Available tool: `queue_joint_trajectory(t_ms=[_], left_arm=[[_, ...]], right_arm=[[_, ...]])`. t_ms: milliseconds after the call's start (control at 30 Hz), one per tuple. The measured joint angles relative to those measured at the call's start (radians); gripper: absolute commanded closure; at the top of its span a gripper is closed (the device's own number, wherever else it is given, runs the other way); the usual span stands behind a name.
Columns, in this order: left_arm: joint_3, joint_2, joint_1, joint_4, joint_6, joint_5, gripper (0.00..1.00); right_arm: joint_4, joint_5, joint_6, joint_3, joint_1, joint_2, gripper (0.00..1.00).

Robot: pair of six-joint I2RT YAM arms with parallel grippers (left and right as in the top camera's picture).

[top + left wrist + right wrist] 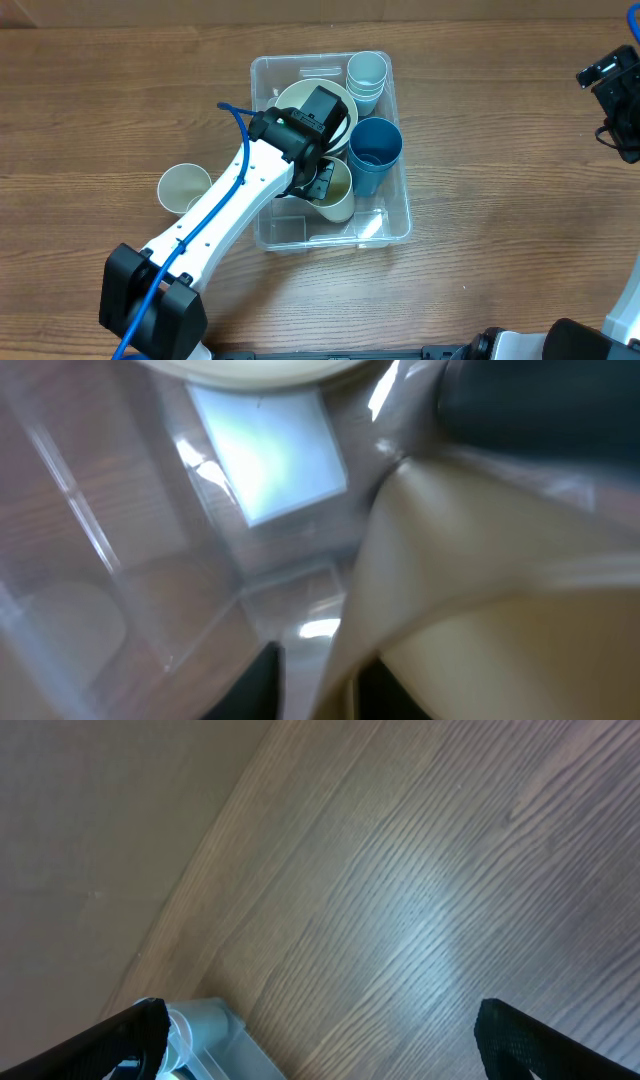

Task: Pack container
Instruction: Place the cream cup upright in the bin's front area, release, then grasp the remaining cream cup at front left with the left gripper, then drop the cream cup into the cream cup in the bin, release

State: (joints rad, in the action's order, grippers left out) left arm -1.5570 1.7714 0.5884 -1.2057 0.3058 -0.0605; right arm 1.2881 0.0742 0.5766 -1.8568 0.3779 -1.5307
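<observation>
- Container (396, 232) sits mid-surface (500, 270). It already holds a cream bowl (300, 100) on the far side, stacked pale cups (367, 75) in the far right corner, and a blue cup (376, 152) on the right.
- The left tool (325, 188) reaches in from the near left. It is opening to let go of the wall of a cream cup (338, 200), and the left wrist view shows the cup's rim (480, 560) between the dark fingers (262, 685).
- The step in hand looks like placing this cup in the near half, just beside the blue cup.
- The next move probably calls for setting the cup on the bare floor near the white label (265, 450), opening fully, and lifting straight up clear of the bowl.
- A second cream cup (183, 188) stands outside, left of the container, and likely goes in next.
- The right tool (320, 1045) hangs over bare wood at the far right, fingers spread wide and holding nothing.
</observation>
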Motion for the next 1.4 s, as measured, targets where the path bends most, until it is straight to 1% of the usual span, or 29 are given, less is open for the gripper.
queue_joint_trajectory(t_ms=[33,133,167,200,267,300,367,467,500,633,700,800,867,900,933,967,1000,1033,1067,1133,1233,1300,1400], left_arm=[[-0.048,0.000,0.000,-0.063,0.008,0.000,0.48],[-0.243,0.001,0.000,-0.196,0.007,-0.006,0.39],[-0.327,0.001,0.000,-0.266,0.010,-0.014,0.37],[-0.427,0.000,-0.001,-0.327,0.010,-0.034,0.35],[-0.527,-0.005,-0.007,-0.392,0.010,-0.057,0.35],[-0.601,-0.006,-0.021,-0.464,0.010,-0.080,0.34],[-0.636,-0.024,-0.064,-0.478,0.010,-0.095,0.33],[-0.631,-0.060,-0.186,-0.479,0.010,-0.101,0.31],[-0.611,-0.080,-0.240,-0.476,0.010,-0.098,0.29],[-0.414,-0.203,-0.499,-0.483,0.015,-0.072,0.29],[-0.316,-0.224,-0.588,-0.472,0.018,-0.064,0.28],[-0.141,-0.225,-0.657,-0.377,0.017,-0.055,0.28],[-0.001,-0.218,-0.683,-0.265,0.016,-0.036,0.29],[0.070,-0.215,-0.691,-0.198,0.009,-0.016,0.32],[0.124,-0.215,-0.694,-0.142,0.005,0.002,0.43],[0.163,-0.215,-0.694,-0.108,0.000,0.012,0.56],[0.196,-0.215,-0.694,-0.079,0.000,0.021,0.80],[0.238,-0.215,-0.694,-0.033,-0.008,0.024,0.91],[0.257,-0.215,-0.694,-0.017,-0.008,0.027,0.96],[0.307,-0.215,-0.694,0.014,-0.019,0.029,0.96],[0.304,-0.215,-0.694,0.013,-0.018,0.019,0.96],[0.265,-0.215,-0.694,-0.058,-0.018,0.013,0.96],[0.042,-0.211,-0.693,-0.251,-0.018,0.008,0.96]], right_arm=[[0.000,0.001,0.000,0.000,0.000,0.000,0.00],[-0.001,0.000,-0.001,0.000,0.000,0.000,0.00],[0.000,0.000,0.000,0.000,0.000,0.000,0.00],[0.000,0.000,-0.001,0.000,0.000,0.000,0.00],[0.000,0.000,0.000,0.000,0.000,0.000,0.00],[0.000,0.000,-0.001,0.000,0.000,0.000,0.00],[0.000,0.000,0.000,0.000,0.000,0.000,0.00],[-0.001,0.000,0.000,0.000,0.000,0.000,0.00],[0.000,0.000,0.000,0.000,0.000,0.000,0.00],[0.000,0.000,0.000,0.000,0.000,0.000,0.00],[0.000,0.000,0.000,0.000,0.000,0.000,0.00],[0.000,0.000,0.000,0.000,0.000,0.000,0.00],[-0.001,0.000,0.000,0.000,0.000,0.000,0.00],[-0.001,0.000,-0.001,0.000,0.000,0.000,0.00],[0.000,0.000,-0.001,0.000,0.000,0.000,0.00],[0.000,0.000,0.000,0.000,0.000,0.000,0.00],[0.000,0.000,0.000,0.000,0.000,0.000,0.00],[0.000,0.000,0.000,0.000,0.000,0.000,0.00],[-0.001,0.000,0.000,0.000,0.000,0.000,0.00],[-0.001,0.000,-0.001,0.000,0.000,0.000,0.00],[0.000,0.000,-0.001,0.000,0.000,0.000,0.00],[0.000,0.000,-0.001,0.000,0.000,0.000,0.00],[0.000,0.000,-0.001,0.000,0.000,0.000,0.00]])
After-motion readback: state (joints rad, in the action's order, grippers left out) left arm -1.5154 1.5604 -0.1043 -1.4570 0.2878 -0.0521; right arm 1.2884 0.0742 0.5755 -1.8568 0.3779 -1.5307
